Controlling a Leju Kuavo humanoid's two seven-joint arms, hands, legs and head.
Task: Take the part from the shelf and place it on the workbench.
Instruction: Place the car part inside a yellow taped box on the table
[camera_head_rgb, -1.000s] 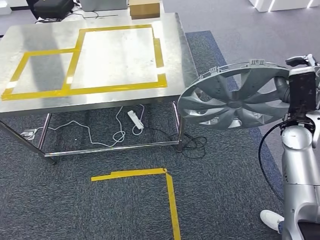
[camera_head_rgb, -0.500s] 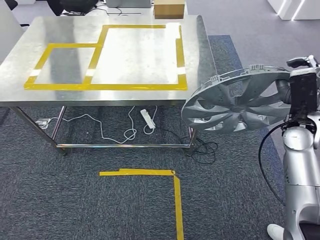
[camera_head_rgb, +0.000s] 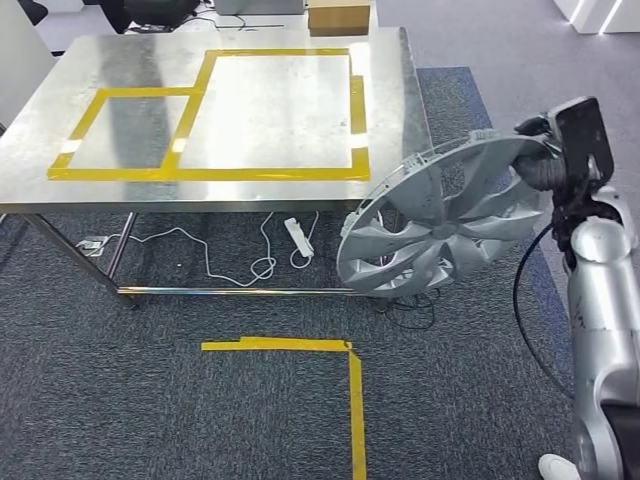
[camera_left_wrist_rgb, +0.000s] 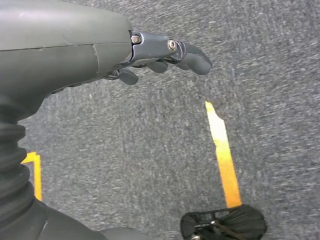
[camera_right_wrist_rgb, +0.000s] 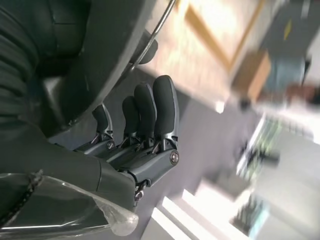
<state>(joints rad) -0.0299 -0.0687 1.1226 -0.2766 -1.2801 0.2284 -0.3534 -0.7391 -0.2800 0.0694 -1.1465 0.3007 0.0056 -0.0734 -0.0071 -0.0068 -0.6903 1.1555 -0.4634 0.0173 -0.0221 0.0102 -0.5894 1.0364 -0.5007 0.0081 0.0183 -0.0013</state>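
The part is a silver spoked wheel cover (camera_head_rgb: 441, 225), tilted and held in the air off the near right corner of the steel workbench (camera_head_rgb: 249, 190). My right hand (camera_head_rgb: 540, 165) grips its rim at the right side. In the right wrist view the dark fingers (camera_right_wrist_rgb: 151, 120) curl around the cover's rim (camera_right_wrist_rgb: 94, 45). The workbench top carries two yellow tape rectangles (camera_head_rgb: 355, 110). My left hand (camera_left_wrist_rgb: 162, 52) hangs over the carpet with its fingers stretched out, holding nothing.
A white power strip (camera_head_rgb: 300, 236) and cables lie under the workbench. Yellow tape (camera_head_rgb: 355, 400) marks a corner on the grey carpet. A cardboard box (camera_head_rgb: 338, 14) stands behind the bench. A white shoe (camera_head_rgb: 558, 467) sits at the bottom right.
The view first shifted, bringing the workbench more to the middle. Then my right hand rose and swung left, and the wheel cover tilted, its left edge dropping nearer the bench leg.
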